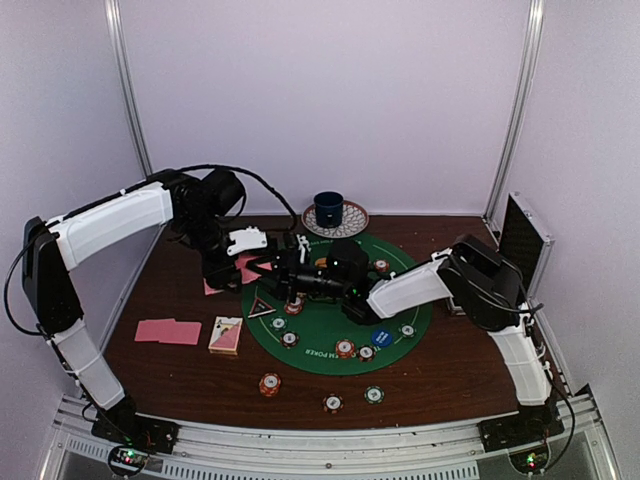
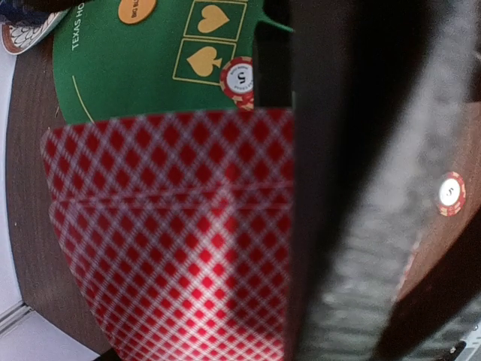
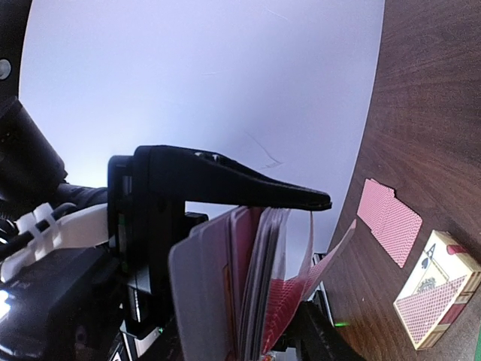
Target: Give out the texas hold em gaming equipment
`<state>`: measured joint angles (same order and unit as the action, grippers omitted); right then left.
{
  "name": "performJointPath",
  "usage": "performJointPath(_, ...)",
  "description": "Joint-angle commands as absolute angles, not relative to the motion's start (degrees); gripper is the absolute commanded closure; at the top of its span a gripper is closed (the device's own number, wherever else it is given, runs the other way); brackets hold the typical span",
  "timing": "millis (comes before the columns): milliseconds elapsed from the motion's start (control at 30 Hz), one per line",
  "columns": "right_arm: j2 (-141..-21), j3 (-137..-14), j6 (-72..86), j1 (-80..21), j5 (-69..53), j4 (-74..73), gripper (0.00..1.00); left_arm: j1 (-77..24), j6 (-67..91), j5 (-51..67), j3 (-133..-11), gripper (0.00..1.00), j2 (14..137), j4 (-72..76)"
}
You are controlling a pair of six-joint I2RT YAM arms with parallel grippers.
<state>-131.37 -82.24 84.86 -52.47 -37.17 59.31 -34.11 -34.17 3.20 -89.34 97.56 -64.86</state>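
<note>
My left gripper [image 1: 284, 254] and right gripper [image 1: 300, 281] meet over the far left rim of the green mat [image 1: 330, 325]. Pink-backed playing cards [image 2: 173, 233] fill the left wrist view beside a black finger [image 2: 353, 188], and the left gripper is shut on them. The right wrist view shows the same cards [image 3: 255, 286] edge-on, fanned between a black finger [image 3: 248, 184] above and a dark finger [image 3: 331, 338] below. One card curls away, and a gap shows under the upper finger. Two cards [image 1: 168, 331] lie at the near left. Poker chips [image 1: 270, 383] [image 1: 345, 348] are scattered around.
A card box [image 1: 226, 335] lies beside the mat, with the triangle marker [image 1: 262, 308] and a blue disc [image 1: 381, 337] on the felt. The dark blue cup [image 1: 329, 209] stands on its saucer at the back. A black case [image 1: 524, 240] leans at the right edge.
</note>
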Motion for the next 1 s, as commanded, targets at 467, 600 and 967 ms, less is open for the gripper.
performJointPath(467,-132.5,-90.3,92.2,-52.0,-43.5,62.6,0.77,-36.7,-36.4,4.1,-89.6,0.79,98.6,-67.0)
performJointPath(600,-132.6,-89.6,93.0,-52.0,-43.1,63.4,0.99,-36.9,-36.4,3.3,-89.9,0.74,99.0,-67.2)
performJointPath(967,-130.8,-85.2,91.1,-51.4,-43.3,65.3,1.00,-36.9,-32.0,4.1,-91.9,0.02,98.8,-67.6)
